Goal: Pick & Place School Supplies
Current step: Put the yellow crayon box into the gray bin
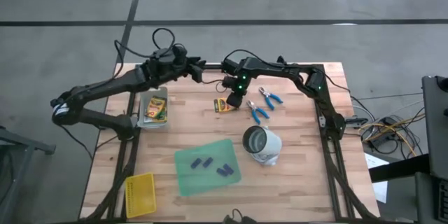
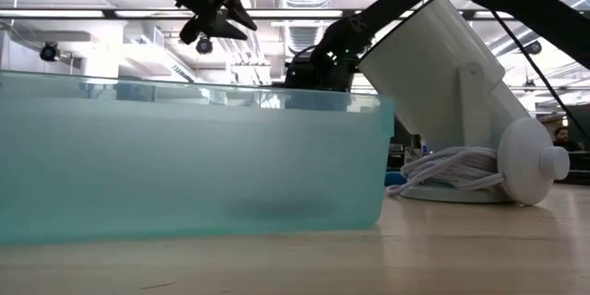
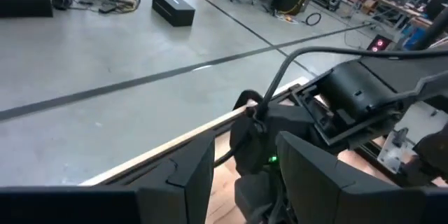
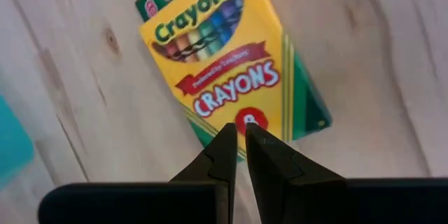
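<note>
crayon box (image 4: 234, 70) flat, just beyond closed right claw (image 4: 240, 143)

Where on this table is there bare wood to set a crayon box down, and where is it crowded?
Bare wood lies on the table right of the white lamp, and between the clear bin and the green sheet. The far middle is crowded: the right gripper hangs over a crayon box, with two blue-handled tools beside it.
</note>
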